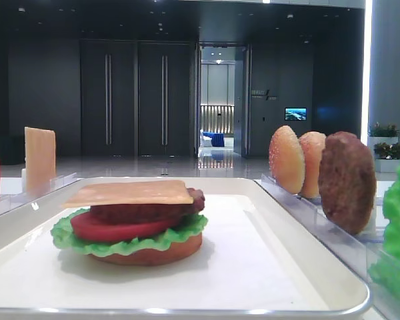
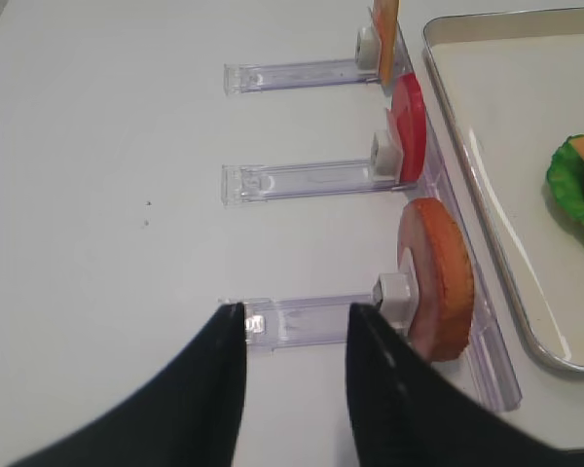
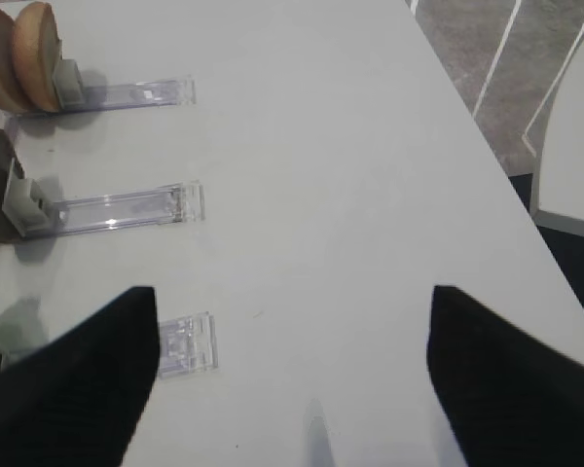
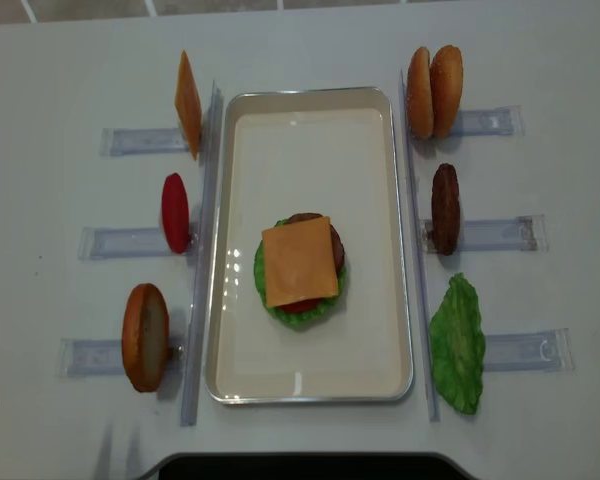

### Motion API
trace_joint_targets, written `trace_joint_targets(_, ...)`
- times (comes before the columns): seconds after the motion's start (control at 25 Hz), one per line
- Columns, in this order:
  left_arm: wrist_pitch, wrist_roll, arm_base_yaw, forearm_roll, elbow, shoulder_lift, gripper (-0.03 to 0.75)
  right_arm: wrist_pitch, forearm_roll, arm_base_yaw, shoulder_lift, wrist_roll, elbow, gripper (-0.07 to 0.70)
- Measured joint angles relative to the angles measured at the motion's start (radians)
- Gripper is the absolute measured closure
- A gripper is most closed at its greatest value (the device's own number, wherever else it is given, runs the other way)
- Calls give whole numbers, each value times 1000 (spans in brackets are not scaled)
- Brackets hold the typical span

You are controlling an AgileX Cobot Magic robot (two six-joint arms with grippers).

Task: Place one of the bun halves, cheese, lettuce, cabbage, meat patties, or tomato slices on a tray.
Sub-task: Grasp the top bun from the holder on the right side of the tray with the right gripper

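A stack lies mid-tray [image 4: 310, 120]: bun base, lettuce, tomato and patty, with a cheese slice [image 4: 299, 262] on top. Left of the tray stand a cheese slice [image 4: 187, 103], a tomato slice [image 4: 175, 212] and a bun half [image 4: 145, 336]. Right of it stand two bun halves [image 4: 433, 91], a meat patty [image 4: 445, 208] and a lettuce leaf [image 4: 458, 343]. My left gripper [image 2: 297, 316] is open and empty over the rail beside the bun half [image 2: 438, 277]. My right gripper [image 3: 292, 302] is wide open over bare table, right of the racks. No cabbage shows.
Clear plastic holder rails [image 4: 500, 233] run outward from each ingredient on both sides of the tray. The table's right edge [image 3: 487, 146] drops to the floor, with another white table [image 3: 574, 146] beyond it. A dark robot base [image 4: 300, 466] sits at the front edge.
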Motion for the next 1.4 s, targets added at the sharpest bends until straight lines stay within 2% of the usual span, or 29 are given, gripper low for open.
trace_joint_targets(0.2, 0, 0, 0, 0, 0, 0, 502, 0, 0, 0, 0, 0, 0, 93)
trace_joint_targets(0.6, 0, 0, 0, 0, 0, 0, 555, 0, 0, 0, 0, 0, 0, 93)
trace_joint_targets(1.28, 0, 0, 0, 0, 0, 0, 564, -1, 0, 0, 0, 7, 0, 93)
trace_joint_targets(1.4, 0, 0, 0, 0, 0, 0, 564, -14, 12, 0, 50, 10, -7, 93)
